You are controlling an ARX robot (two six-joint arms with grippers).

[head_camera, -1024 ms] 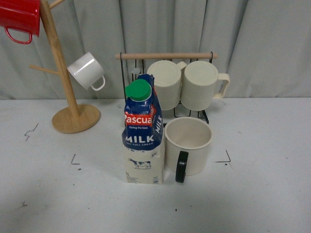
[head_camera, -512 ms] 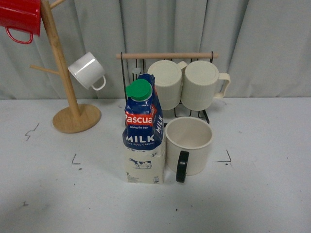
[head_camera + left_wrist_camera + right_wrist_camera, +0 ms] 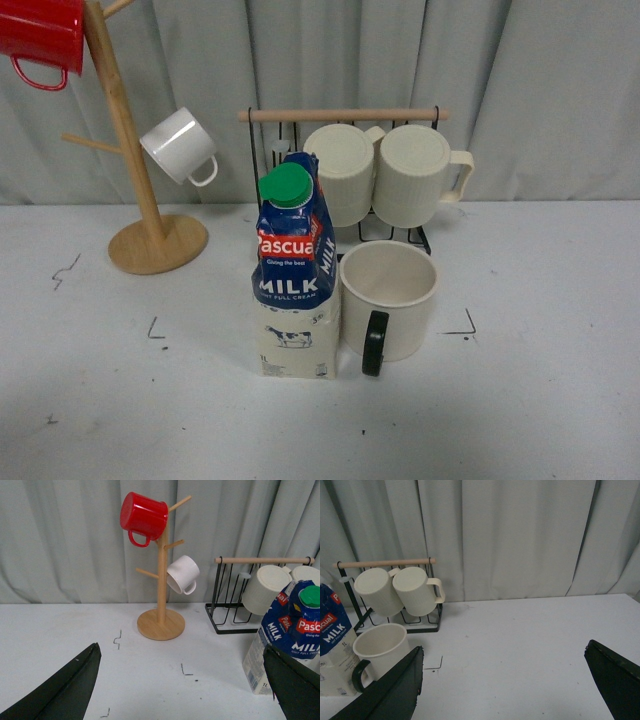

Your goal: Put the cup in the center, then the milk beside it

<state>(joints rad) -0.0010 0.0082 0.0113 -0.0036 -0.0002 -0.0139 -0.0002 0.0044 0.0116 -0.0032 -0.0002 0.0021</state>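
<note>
On the near part of the white worktop, the milk stands upright just left of the cup, the two apparently touching, both inside the center framed by black corner marks. The placing looks done; a good finish is likely to draw both arms away without brushing either item. The left gripper and right gripper each show jaws spread wide, holding and touching nothing. Farther back stand a wooden mug tree and a wire rack with ribbed mugs.
</note>
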